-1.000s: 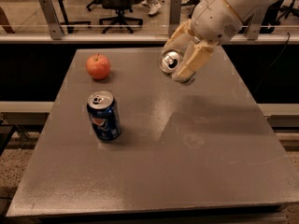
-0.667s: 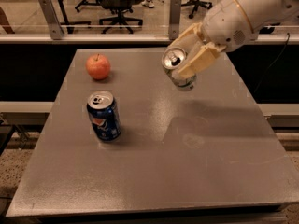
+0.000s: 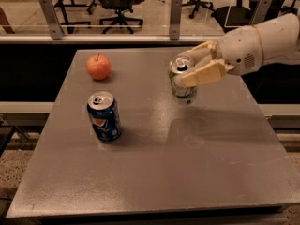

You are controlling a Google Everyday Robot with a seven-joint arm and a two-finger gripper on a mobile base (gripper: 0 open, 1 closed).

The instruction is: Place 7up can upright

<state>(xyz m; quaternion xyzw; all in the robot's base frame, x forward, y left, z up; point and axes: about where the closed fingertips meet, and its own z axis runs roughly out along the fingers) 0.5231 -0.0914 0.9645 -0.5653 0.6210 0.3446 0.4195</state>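
The 7up can (image 3: 182, 87), silvery with green markings and a silver pull-tab top, is held nearly upright above the grey table (image 3: 154, 144), right of centre toward the back. My gripper (image 3: 193, 65) reaches in from the right on a white arm and is shut on the can's upper part, one cream finger in front and one behind the rim. The can's base looks to be a little above the tabletop.
A dark blue Pepsi can (image 3: 104, 116) stands upright at the left middle. A red apple (image 3: 98, 66) sits at the back left. A railing with posts (image 3: 175, 13) runs behind the table, with office chairs beyond.
The gripper has rotated the 7up can from a tilted pose, top facing the camera, to nearly upright and lowered it toward the table. The Pepsi can and apple have not moved.
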